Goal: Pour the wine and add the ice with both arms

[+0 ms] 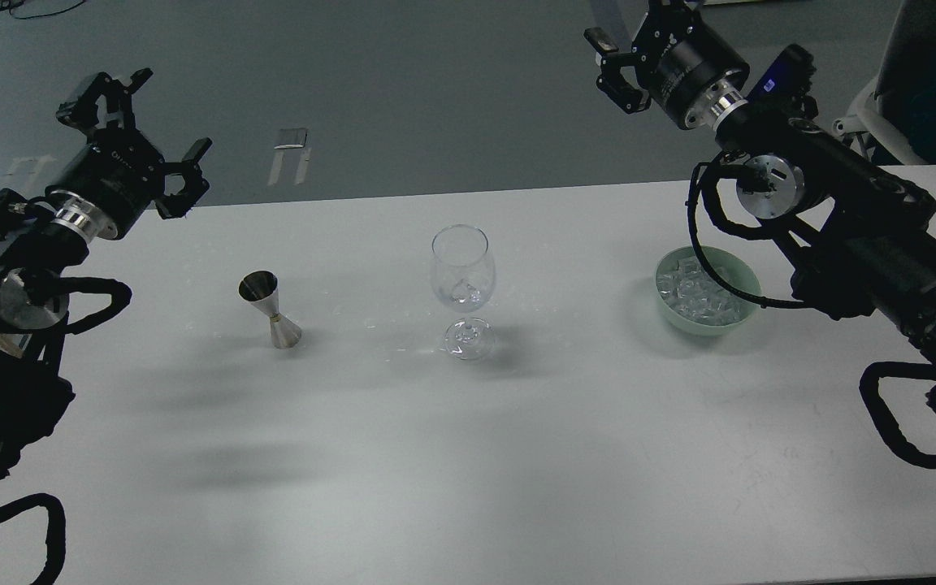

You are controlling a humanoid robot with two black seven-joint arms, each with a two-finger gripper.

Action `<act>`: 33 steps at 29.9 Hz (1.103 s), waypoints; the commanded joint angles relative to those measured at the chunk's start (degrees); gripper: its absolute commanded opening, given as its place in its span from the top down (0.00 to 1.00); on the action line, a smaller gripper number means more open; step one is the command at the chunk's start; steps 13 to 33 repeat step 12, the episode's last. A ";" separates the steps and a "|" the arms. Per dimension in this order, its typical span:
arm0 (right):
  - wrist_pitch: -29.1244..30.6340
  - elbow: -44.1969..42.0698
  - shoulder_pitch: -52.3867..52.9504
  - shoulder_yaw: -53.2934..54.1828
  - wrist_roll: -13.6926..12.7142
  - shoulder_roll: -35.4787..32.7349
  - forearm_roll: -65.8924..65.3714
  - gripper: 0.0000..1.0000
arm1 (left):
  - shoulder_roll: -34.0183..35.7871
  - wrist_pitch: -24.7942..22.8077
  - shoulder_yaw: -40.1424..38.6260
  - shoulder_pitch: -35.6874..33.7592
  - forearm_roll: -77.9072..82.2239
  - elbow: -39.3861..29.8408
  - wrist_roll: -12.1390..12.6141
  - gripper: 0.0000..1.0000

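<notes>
1. Looking down from the head view, a white table spans the frame, with grey floor beyond its far edge.
2. A clear stemmed glass stands upright near the table's middle. An ice lump sits low in its bowl; whether any wine is in there with it I cannot tell, since the liquid would be colourless.
3. A steel jigger stands upright to the left of the glass, apart from it, its open cup facing up. Its contents cannot be made out.
4. A pale green bowl sits to the right of the glass, well apart, heaped with more ice cubes. A black cable loop from the right arm crosses in front of the bowl's near right rim and hides part of it.
5. The left arm comes in from the left edge. Its left pincer is raised over the table's far left corner, fingers spread and holding nothing, well away from the jigger.
6. The right arm reaches in from the right. Its right pincer is high above the floor past the far edge, fingers spread and empty, up and away from the bowl.
7. Faint wet specks lie on the table around the glass's foot.
8. White tape marks lie on the floor, and a dark chair stands at top right.
</notes>
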 commanded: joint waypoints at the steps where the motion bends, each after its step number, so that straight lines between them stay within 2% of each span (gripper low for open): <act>1: 4.92 -3.66 -2.12 3.23 1.37 1.62 1.95 0.00 | -0.58 0.00 0.18 -1.32 -0.09 2.46 0.07 0.02; 5: 4.92 -7.18 -3.27 6.57 1.46 3.82 2.31 0.00 | -1.89 0.00 0.27 -2.29 -0.09 3.35 0.07 0.02; 33: 4.92 -7.00 -3.18 6.93 1.46 4.70 2.40 0.00 | -3.47 0.00 0.09 -2.73 -0.88 4.49 0.07 0.02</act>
